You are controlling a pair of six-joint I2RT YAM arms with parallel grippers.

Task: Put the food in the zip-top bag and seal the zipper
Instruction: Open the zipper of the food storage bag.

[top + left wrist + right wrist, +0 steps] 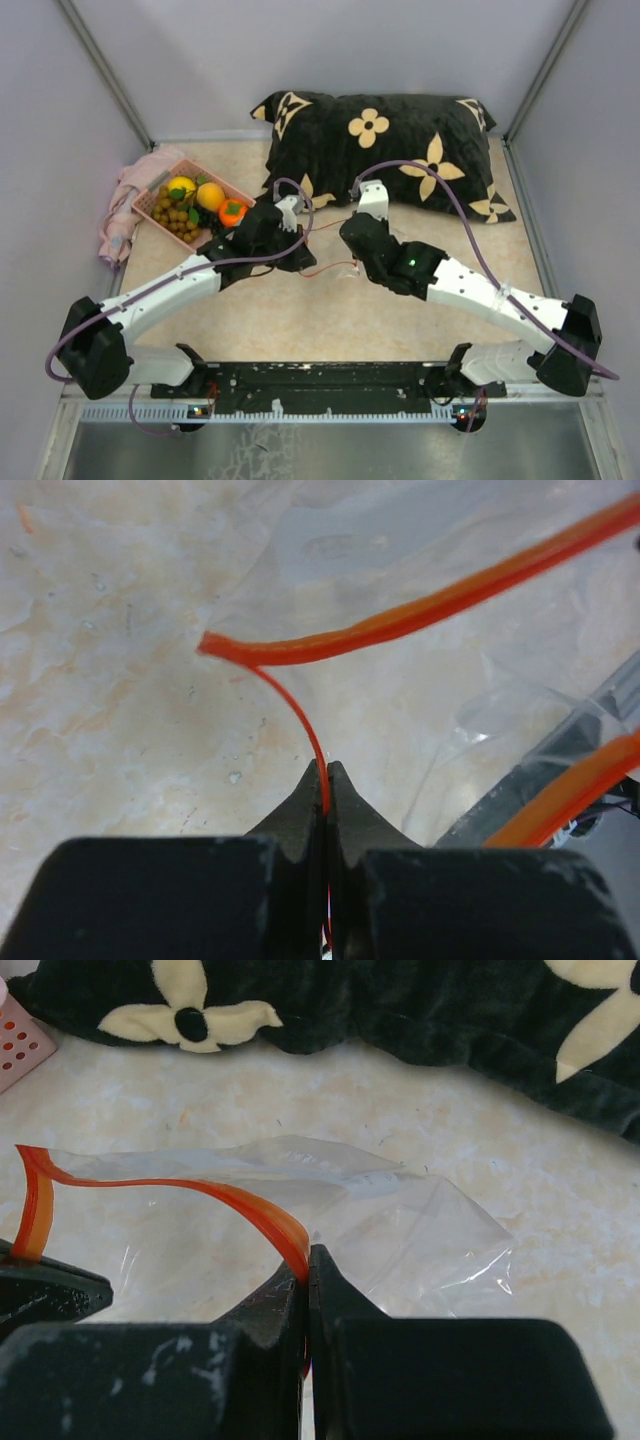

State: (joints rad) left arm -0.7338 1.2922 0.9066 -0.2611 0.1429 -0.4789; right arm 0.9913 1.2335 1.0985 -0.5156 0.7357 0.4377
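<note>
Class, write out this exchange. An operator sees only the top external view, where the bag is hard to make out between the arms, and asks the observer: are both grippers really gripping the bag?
Observer: The left one is. The left gripper is shut on a thin red-orange edge of the zipper.
Operator: And the right?
Observer: The right gripper is shut on the zipper strip too, at the mouth of the zip-top bag.
Operator: Is anything inside?
Observer: It looks empty. Only the table shows through its clear plastic.
</note>
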